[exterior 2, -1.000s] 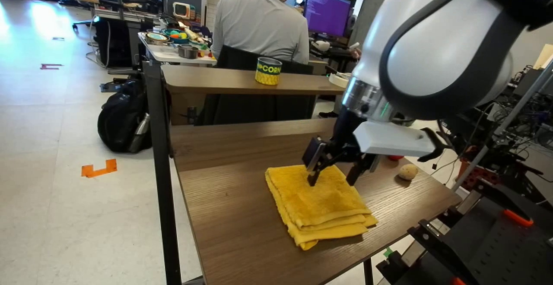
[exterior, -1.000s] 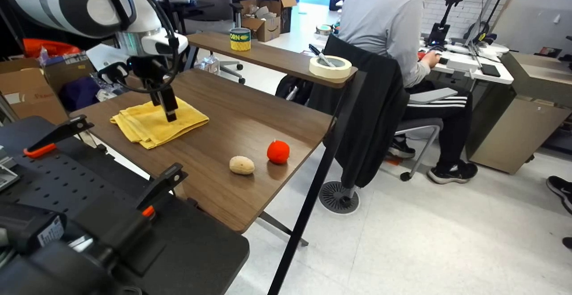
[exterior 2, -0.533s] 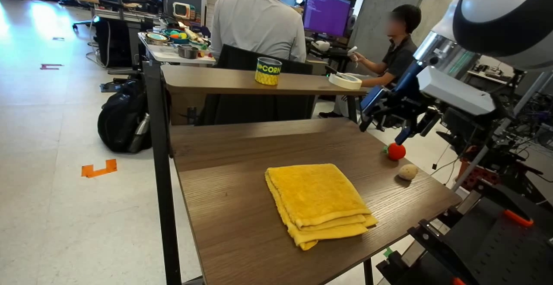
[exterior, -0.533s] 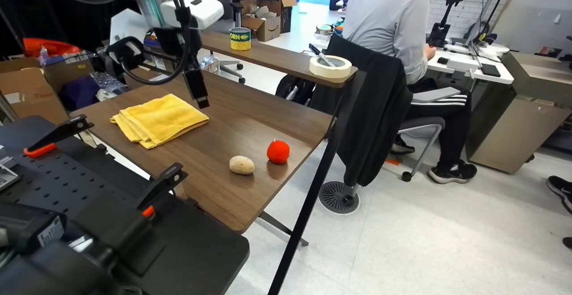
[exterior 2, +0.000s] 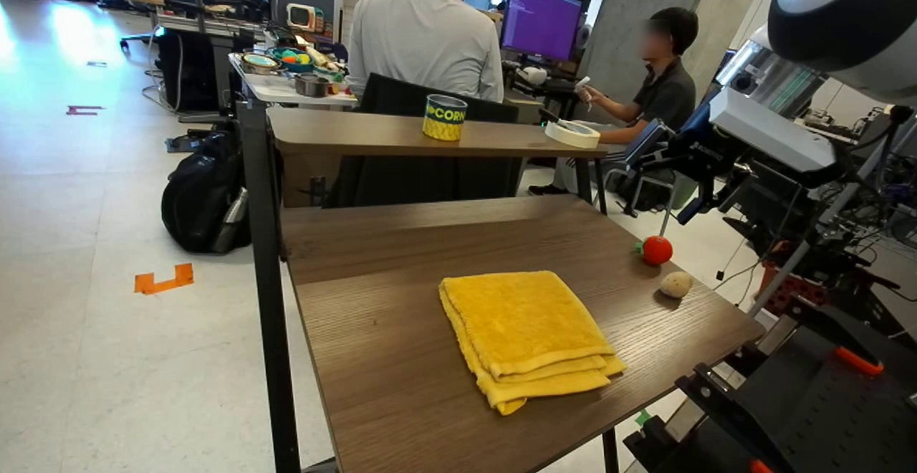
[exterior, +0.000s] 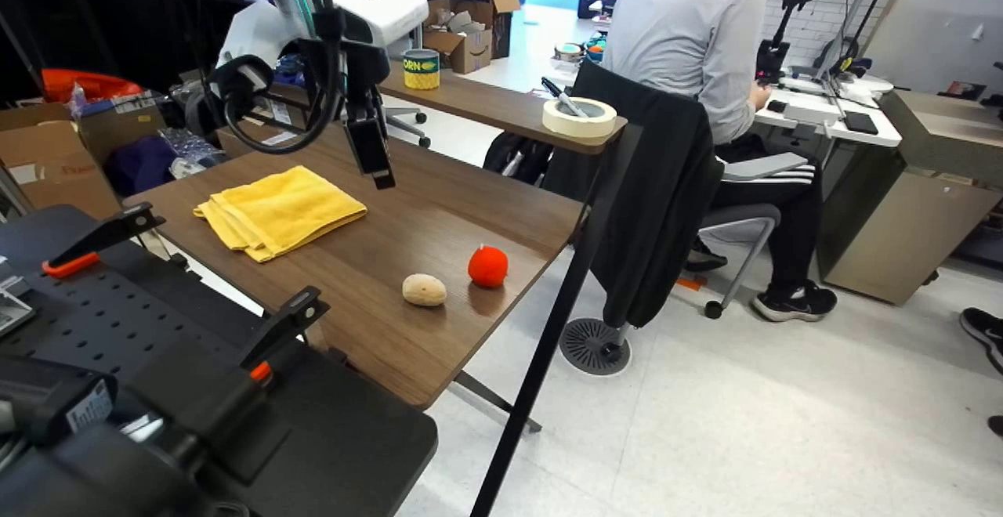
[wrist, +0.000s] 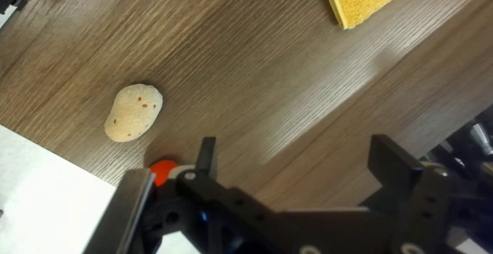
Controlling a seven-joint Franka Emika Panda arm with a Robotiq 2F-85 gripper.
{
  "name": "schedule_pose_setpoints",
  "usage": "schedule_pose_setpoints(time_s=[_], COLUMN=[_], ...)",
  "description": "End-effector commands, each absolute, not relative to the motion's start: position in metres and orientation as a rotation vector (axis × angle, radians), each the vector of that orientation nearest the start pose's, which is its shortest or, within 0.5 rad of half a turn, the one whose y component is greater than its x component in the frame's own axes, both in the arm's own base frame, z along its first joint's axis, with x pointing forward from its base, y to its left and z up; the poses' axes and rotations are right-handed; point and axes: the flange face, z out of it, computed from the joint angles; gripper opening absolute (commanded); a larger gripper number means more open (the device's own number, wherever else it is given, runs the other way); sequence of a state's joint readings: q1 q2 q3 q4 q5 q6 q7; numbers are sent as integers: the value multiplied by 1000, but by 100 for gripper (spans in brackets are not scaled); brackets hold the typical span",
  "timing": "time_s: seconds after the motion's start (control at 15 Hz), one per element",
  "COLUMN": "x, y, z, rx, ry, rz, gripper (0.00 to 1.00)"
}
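The hand (wrist: 290, 157) hangs spread wide, empty, above the table (wrist: 246, 73); potato (wrist: 134, 112) near red ball (exterior 2: 657, 251), cloth (exterior 2: 526, 322) apart.

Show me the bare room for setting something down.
Bare tabletop lies between the yellow cloth and the tan lump, and between the cloth and the shelf. The shelf is bare between the corn can and tape roll. It's tightest where the tan lump and red ball sit.

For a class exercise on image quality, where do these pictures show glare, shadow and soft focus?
Wrist view: pale glare streaks the table, the floor is washed out, the gripper looks soft; in an exterior view, the potato sits over a small dark shadow.
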State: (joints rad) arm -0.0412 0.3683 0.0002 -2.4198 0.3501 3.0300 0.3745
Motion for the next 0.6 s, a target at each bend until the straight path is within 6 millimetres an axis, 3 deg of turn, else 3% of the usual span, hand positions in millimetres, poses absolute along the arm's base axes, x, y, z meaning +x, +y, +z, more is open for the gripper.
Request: schedule_pose_setpoints(time_s=[0.0,0.33,0.53], x=[514,559,589], y=[-49,-113,-147], z=[176,170,158], rx=[-2801,-2760,-2712], ry=[1124,1282,1343], rz=[-383,-582,-696], gripper=[100,100,100])
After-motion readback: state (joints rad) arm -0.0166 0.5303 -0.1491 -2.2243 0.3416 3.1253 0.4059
